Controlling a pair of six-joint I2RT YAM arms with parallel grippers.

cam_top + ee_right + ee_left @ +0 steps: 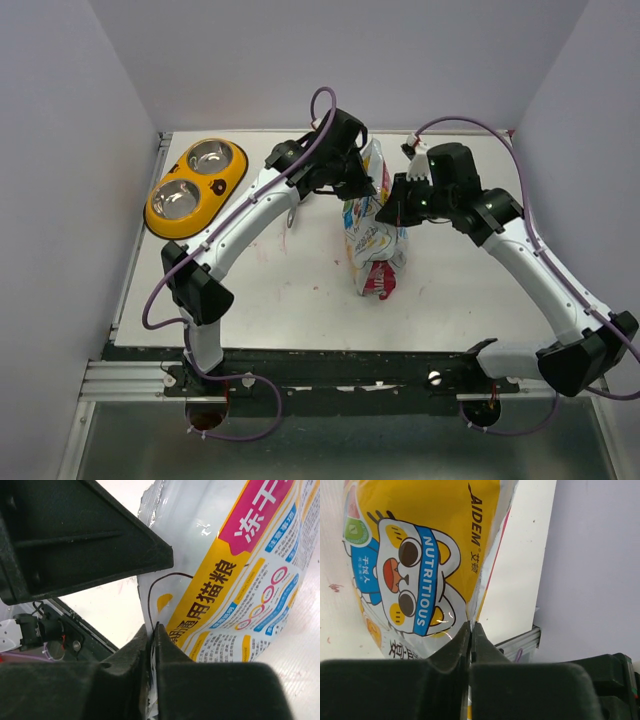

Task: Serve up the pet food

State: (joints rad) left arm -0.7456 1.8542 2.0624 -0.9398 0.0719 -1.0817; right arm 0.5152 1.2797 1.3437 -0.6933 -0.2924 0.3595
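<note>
The pet food pouch [375, 235], crinkly yellow, white and silver, is held up over the middle of the table between both grippers. My left gripper [358, 185] is shut on its upper left edge; the left wrist view shows the blue-and-white cartoon animal on the pouch [415, 570] and the jaws pinched on the pouch's edge [470, 626]. My right gripper [392, 212] is shut on the other edge; the right wrist view shows the printed back of the pouch [240, 590] clamped between the fingers [155, 630]. No kibble shows.
A yellow double bowl [196, 187] with two steel cups sits at the back left of the white table. A metal scoop [292, 212] lies partly under my left arm. Grey walls close the back and sides.
</note>
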